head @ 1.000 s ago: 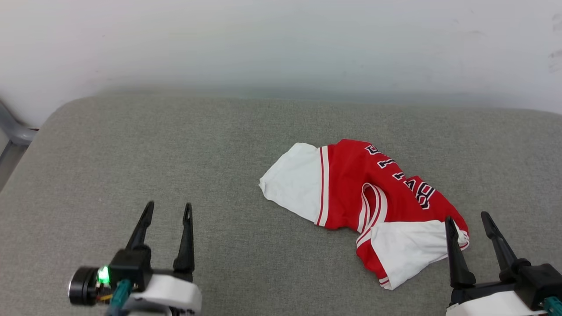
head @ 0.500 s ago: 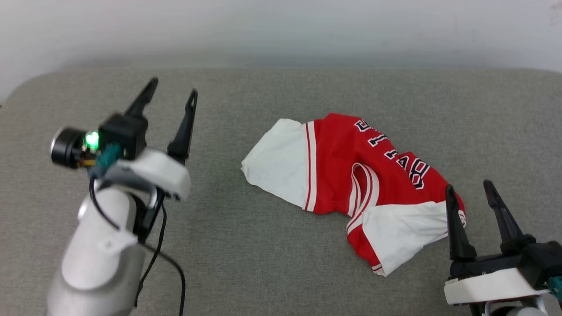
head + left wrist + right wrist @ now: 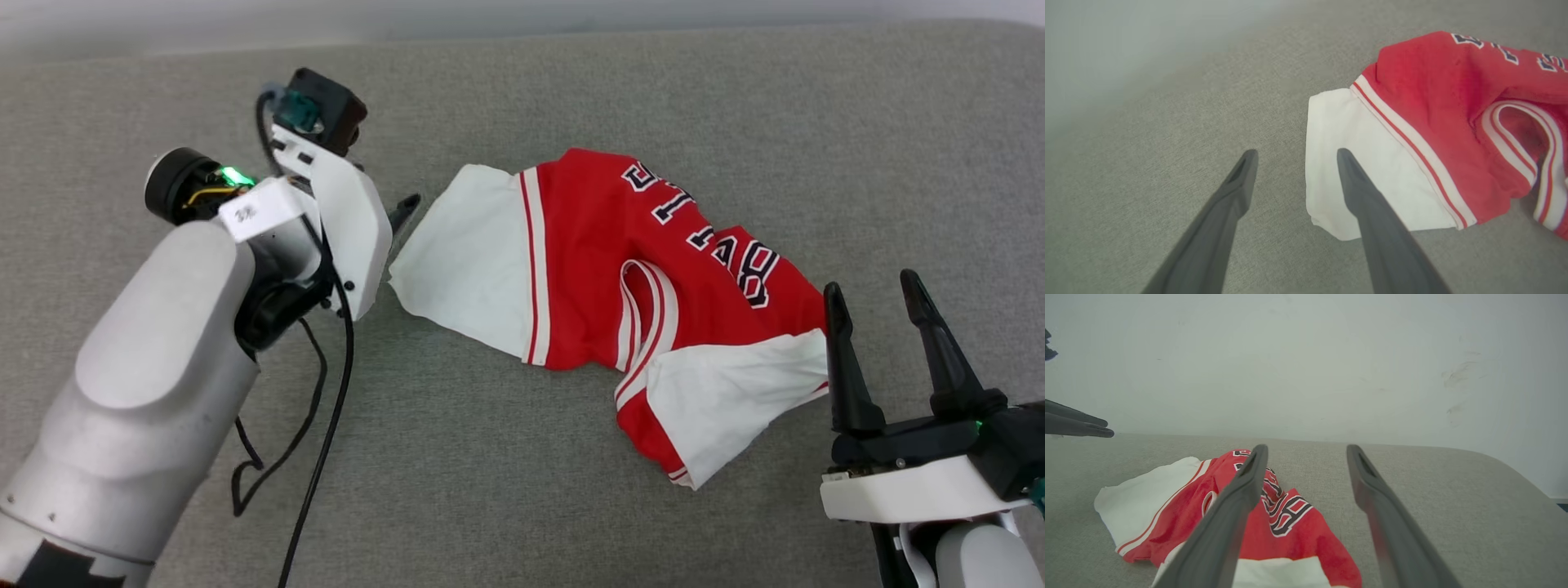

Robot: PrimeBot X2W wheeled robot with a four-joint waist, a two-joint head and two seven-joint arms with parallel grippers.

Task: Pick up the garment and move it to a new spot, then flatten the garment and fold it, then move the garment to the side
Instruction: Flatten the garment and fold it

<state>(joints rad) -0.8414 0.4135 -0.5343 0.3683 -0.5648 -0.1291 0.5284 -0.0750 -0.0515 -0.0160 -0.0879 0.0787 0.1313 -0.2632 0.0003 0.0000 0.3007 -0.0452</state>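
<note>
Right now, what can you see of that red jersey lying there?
The jersey is soft-looking red cloth with white short sleeves, red-and-white striped trim and black white-edged lettering. It lies crumpled and partly folded over itself on the grey fabric surface, neck opening showing. The open left claw hovers at one sleeve's edge; nothing grips it.

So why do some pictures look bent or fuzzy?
Head view: even, soft light, the garment crisp, only faint shadow under its edges. Left wrist view: the top left fades to haze, and the left gripper looms large. Right wrist view: the wide lens curves the grey surface's edge; no glare.
</note>
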